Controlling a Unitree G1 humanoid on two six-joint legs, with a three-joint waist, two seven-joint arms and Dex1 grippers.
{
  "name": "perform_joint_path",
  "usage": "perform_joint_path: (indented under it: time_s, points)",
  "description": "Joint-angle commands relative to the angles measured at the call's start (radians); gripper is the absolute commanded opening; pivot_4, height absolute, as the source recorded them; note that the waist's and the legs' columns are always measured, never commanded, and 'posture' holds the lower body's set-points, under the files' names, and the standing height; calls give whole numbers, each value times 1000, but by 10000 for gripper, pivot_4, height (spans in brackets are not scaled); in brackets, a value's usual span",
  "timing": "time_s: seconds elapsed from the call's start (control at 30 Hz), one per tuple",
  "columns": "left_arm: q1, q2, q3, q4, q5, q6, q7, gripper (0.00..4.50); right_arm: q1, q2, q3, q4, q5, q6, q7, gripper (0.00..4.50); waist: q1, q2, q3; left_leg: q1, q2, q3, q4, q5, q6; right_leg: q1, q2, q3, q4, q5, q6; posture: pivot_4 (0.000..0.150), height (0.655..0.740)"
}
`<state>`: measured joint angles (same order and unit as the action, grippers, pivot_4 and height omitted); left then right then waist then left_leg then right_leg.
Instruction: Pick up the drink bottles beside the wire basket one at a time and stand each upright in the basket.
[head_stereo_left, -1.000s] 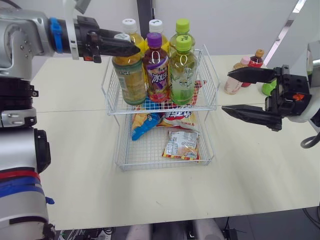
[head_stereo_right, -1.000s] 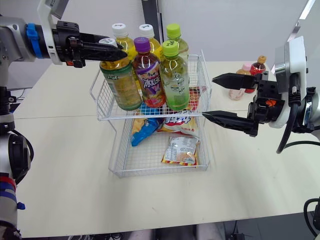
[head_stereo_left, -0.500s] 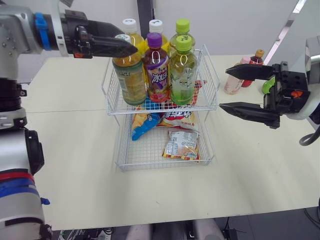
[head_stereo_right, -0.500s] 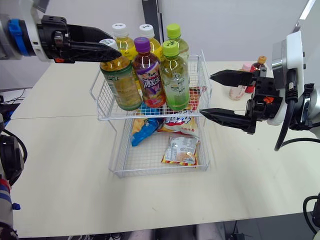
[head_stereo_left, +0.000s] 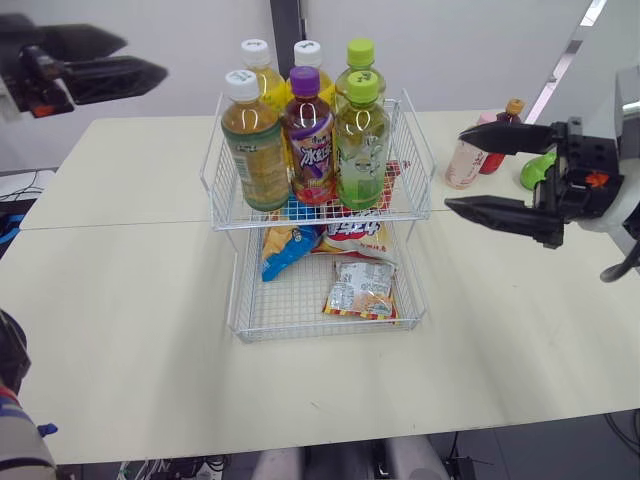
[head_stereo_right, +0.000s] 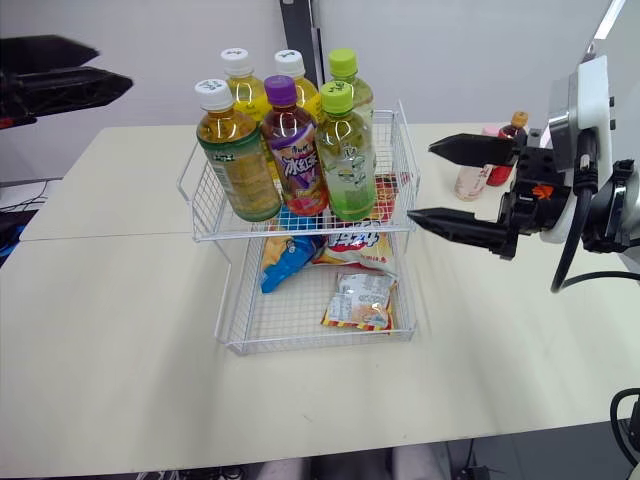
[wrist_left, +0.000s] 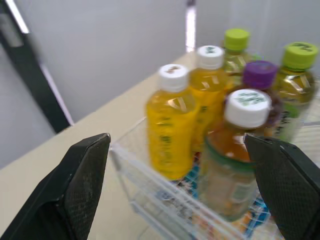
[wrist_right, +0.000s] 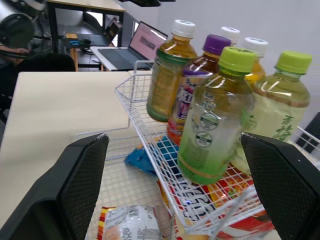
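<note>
R gripper (head_stereo_left: 455, 170): jaws spread wide, empty; judged staged for next pick. Pink bottle (head_stereo_left: 463, 168) and red bottle (head_stereo_left: 514, 110) stood upright just beyond its far finger, untouched. L gripper (head_stereo_left: 145, 57): jaws spread, empty, well apart from wire basket (head_stereo_left: 418, 170); judged held clear to avoid knocking contents. Ahead of both jaw sets, basket upper tier held six bottles upright, packed close. Front row: amber tea bottle (head_stereo_left: 255, 150), purple-cap bottle (head_stereo_left: 310, 140), green-cap bottle (head_stereo_left: 362, 150). Caps on, labels intact.
</note>
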<state>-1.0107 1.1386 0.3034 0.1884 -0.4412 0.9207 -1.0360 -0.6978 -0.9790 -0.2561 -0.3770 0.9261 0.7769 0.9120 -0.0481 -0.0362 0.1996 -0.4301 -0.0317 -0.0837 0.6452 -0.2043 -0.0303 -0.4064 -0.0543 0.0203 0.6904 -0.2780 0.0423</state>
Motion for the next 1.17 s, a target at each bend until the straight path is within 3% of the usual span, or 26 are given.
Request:
perform_joint_path:
  time_s: [0.03, 0.2, 0.43, 0.57, 0.77, 1.17]
  points:
    - [165, -30, 145, -66, 59, -156, 122, 44507, 4, 2, -35, 55, -73, -74, -13, 45000, 3, 0, 0, 0, 0, 0, 0, 0, 0, 0, 0, 0, 0, 0, 0, 1500, 7400]
    - [436, -180, 285, -122, 134, -369, 322, 44507, 75, 33, -32, 151, -232, -207, -52, 45000, 17, -1, 0, 0, 0, 0, 0, 0, 0, 0, -2, 2, -1, 0, -1, 1500, 7400]
    - [739, -438, 299, -165, 267, -599, 623, 44507, 263, 158, -49, 307, -459, -449, -181, 45000, 22, -1, -3, 0, 1, 0, -1, 0, 0, 1, -3, 3, -5, 2, 0, 1500, 7400]
    - [781, -511, 285, -124, 262, -685, 665, 44507, 332, 253, -49, 387, -540, -558, -260, 45000, 25, -1, -3, 0, 2, 1, 0, 0, 0, 1, -2, 3, -4, 4, -1, 1500, 7400]
    - [771, -528, 224, -57, 225, -728, 615, 44507, 394, 351, -41, 477, -630, -681, -351, 45000, 23, 0, -4, 3, 2, 4, -1, 0, 0, 2, 0, 4, -4, 5, -2, 1500, 7400]
    - [726, -531, 189, 35, 185, -746, 603, 44507, 371, 376, -28, 528, -650, -714, -375, 45000, 20, 1, -4, 3, 2, 4, -1, 0, 0, 2, 1, 4, -3, 5, -2, 1500, 7400]
